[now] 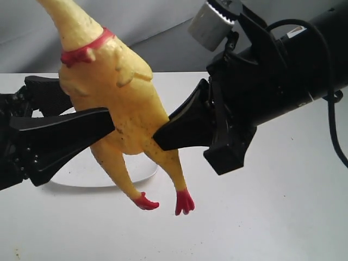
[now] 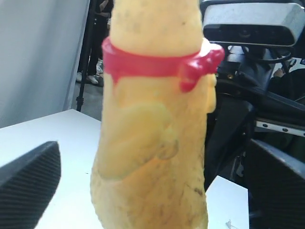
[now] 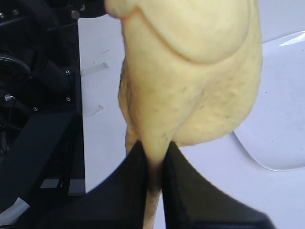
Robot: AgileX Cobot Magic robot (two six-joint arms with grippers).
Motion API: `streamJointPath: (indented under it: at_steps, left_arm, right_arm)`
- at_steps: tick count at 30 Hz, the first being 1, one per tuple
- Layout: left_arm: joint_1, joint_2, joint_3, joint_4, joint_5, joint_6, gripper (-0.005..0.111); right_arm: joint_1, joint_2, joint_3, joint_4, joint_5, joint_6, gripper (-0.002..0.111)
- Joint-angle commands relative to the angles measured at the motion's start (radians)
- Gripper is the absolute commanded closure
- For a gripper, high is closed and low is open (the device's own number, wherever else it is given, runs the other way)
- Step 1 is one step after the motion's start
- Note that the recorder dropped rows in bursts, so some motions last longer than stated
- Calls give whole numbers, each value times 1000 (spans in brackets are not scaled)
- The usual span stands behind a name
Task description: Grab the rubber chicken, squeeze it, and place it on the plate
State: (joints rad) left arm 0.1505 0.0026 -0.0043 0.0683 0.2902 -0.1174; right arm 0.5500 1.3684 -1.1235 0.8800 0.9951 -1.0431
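The rubber chicken [image 1: 125, 92] hangs upright in the air, yellow, with its red collar [image 1: 87, 49] high and its red feet [image 1: 185, 202] dangling; its head is cut off by the frame's top. My right gripper [image 1: 163, 130] comes in from the right and is shut on the chicken's lower body, pinching a fold of rubber [image 3: 153, 157]. My left gripper [image 1: 89, 109] straddles the plump body from the left and is open; its fingers [image 2: 28, 176] stand apart from the chicken [image 2: 152, 143]. The white plate [image 1: 81, 174] lies on the table under the chicken, partly hidden by the left gripper.
The white table [image 1: 272, 217] spreads beneath both arms. The right arm's thick black body [image 1: 293, 70] and its cable fill the upper right. A grey backdrop stands behind the table.
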Motion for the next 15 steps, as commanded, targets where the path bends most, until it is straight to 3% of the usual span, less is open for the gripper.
streamJointPath:
  at_steps: [1, 15]
  left_arm:
    - [2, -3, 4, -8, -5, -4, 106]
    - [2, -3, 4, -8, -5, -4, 106]
  right_arm:
    - [-2, -10, -1, 29, 0, -4, 108]
    - [-2, -10, -1, 29, -7, -4, 108]
